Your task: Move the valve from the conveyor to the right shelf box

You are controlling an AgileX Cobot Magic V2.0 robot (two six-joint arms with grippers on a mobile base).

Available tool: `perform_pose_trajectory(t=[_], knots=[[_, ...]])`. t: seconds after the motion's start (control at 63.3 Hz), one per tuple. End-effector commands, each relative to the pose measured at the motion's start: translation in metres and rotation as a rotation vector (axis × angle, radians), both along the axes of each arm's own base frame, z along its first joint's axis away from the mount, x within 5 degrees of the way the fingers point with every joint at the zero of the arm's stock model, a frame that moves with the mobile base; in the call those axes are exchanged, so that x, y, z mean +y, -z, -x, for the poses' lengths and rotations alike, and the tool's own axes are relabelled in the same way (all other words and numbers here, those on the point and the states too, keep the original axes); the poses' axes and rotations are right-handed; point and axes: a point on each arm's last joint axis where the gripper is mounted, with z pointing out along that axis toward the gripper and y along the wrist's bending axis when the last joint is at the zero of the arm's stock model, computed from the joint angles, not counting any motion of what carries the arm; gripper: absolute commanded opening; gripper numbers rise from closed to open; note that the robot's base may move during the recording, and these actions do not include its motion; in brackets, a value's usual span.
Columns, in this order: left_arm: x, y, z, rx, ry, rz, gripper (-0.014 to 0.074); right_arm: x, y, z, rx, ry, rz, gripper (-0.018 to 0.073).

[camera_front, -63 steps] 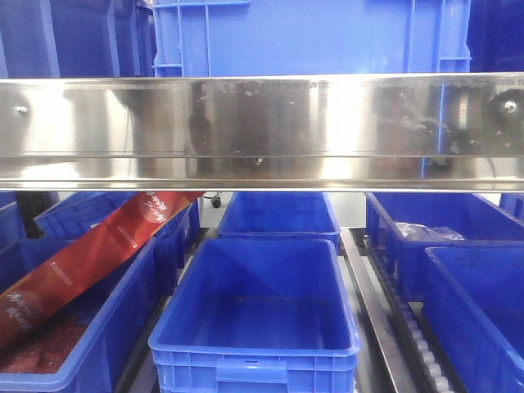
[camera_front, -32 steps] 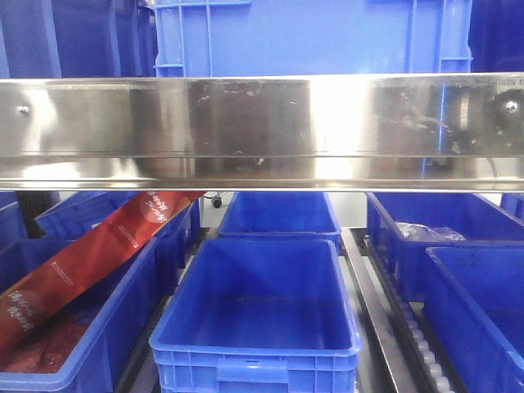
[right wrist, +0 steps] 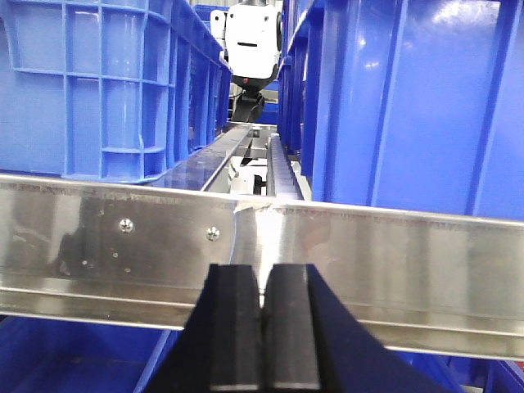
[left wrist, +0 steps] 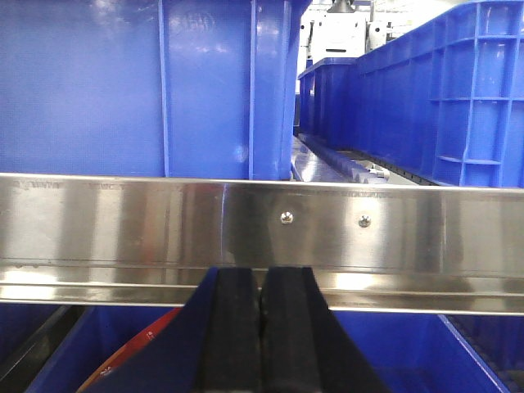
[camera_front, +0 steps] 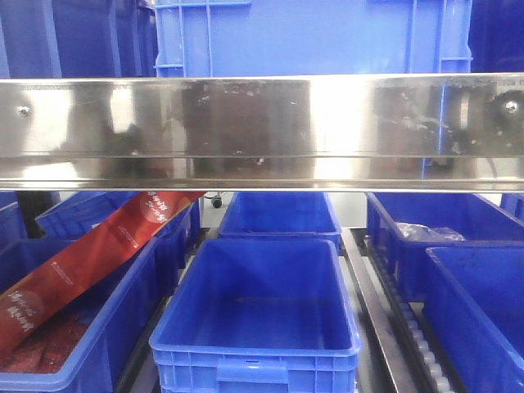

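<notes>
Directly ahead, a polished steel shelf rail (camera_front: 262,131) crosses the full width of the front view, with a blue crate (camera_front: 311,37) standing on the level above it. Below the rail, an open blue bin (camera_front: 255,307) sits at centre; nothing is visible inside it. To its left, a second bin (camera_front: 106,327) contains red packets, and a long red package (camera_front: 90,258) leans tilted across its rim. At the right, a further bin (camera_front: 426,237) holds a clear plastic bag (camera_front: 430,232). Roller tracks (camera_front: 413,327) run between the centre and right bins.

My left gripper (left wrist: 260,344) has its black pads pressed together with nothing between them, just below the rail. My right gripper (right wrist: 264,340) is likewise closed on nothing, facing the same rail. Between upper crates, a white machine (right wrist: 254,41) stands at the far end.

No view shows the valve or the conveyor.
</notes>
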Motion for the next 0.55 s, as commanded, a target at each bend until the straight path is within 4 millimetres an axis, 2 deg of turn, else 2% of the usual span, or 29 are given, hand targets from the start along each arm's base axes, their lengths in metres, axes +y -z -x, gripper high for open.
perform_pose_trajectory(t=[0.0, 0.537], knots=[[0.0002, -0.0024, 0.0006, -0.024, -0.002, 0.016, -0.0111, -0.0003, -0.0013, 0.0003, -0.014, 0.005, 0.005, -0.0163], [0.0002, -0.0024, 0.0006, -0.024, -0.002, 0.016, -0.0111, -0.0003, -0.0013, 0.0003, -0.014, 0.005, 0.005, -0.0163]])
